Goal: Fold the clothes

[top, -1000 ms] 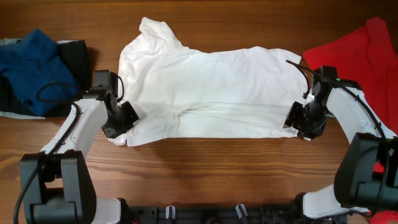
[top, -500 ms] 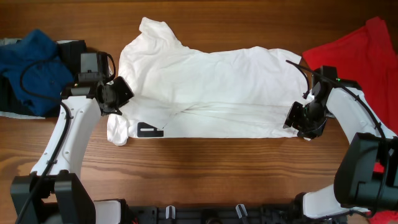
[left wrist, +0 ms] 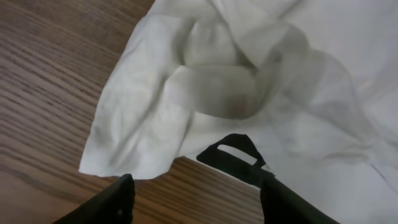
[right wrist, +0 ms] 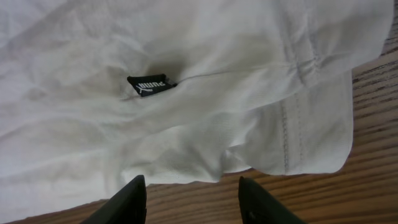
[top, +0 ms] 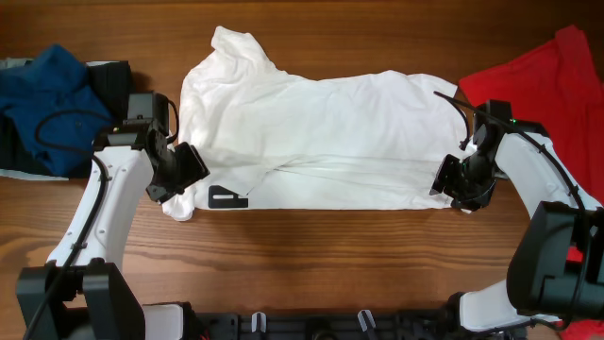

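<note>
The white T-shirt lies spread sideways across the table, its front edge folded over. A black print patch shows at its front left corner. My left gripper hovers over that corner; in the left wrist view its fingers stand apart over bare wood, holding nothing, with the crumpled white corner and black print just ahead. My right gripper sits at the shirt's right edge, open and empty, near the small black label. A red shirt lies at the far right.
A blue garment on dark cloth lies at the far left. The wooden table runs along the front below the shirt. The red shirt lies close behind my right arm.
My left gripper has opened and let go of the shirt's left corner, after swinging back and then forward again. The black print patch is now uncovered. The right arm has not moved.
</note>
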